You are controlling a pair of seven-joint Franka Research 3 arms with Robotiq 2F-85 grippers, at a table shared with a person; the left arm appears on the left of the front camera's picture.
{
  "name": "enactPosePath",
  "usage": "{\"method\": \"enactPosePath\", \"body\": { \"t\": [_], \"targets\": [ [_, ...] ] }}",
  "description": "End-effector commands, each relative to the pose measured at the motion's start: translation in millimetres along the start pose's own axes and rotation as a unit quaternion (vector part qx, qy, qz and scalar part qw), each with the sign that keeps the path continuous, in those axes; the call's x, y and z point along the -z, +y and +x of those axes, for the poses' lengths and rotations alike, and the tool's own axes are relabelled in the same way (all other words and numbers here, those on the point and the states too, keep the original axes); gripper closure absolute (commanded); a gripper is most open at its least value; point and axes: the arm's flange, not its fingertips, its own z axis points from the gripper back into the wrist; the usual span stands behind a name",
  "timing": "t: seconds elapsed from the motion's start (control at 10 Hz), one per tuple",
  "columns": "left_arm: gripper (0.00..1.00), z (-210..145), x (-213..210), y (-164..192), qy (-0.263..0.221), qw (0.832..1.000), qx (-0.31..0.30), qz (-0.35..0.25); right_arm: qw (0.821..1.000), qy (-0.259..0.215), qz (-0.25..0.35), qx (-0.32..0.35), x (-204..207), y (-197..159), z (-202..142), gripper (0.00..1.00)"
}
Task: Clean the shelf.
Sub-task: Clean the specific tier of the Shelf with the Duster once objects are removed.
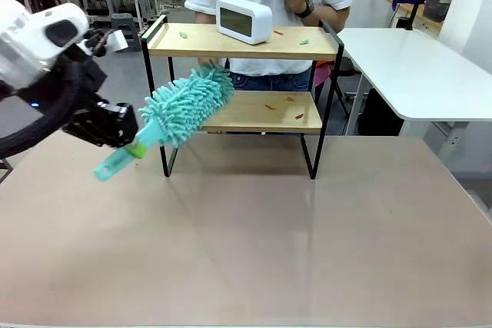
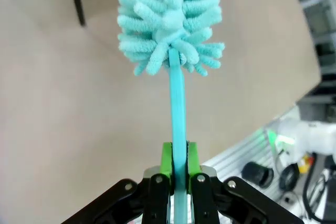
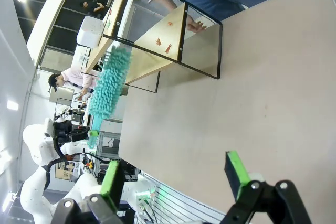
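Holding the teal duster (image 1: pixel 184 105) by its handle, my left gripper (image 1: pixel 129 142) is clenched on it just left of the shelf (image 1: pixel 204 41); the fluffy head lies at the shelf's front left corner, between its two boards. My right gripper (image 3: pixel 176 174) hangs released, well in front of the shelf. A white clock (image 1: pixel 244 19) sits on the top board, and small red and green scraps (image 1: pixel 299 116) dot both boards.

On the shelf (image 1: pixel 204 45), pale matt wood is framed in black metal; the duster (image 1: pixel 184 109) is shown with a fluffy cloth head and smooth plastic handle.
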Motion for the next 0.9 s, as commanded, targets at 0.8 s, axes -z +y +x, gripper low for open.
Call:
{"method": "enactPosePath", "body": {
  "t": [0.8],
  "targets": [
    [0.88,93.3,88.9,-36.5,-0.004,0.994,-0.062,0.09,1.0,-0.009,0.01,-0.012,1.1,0.8,2.5,0.0]
  ]
}}
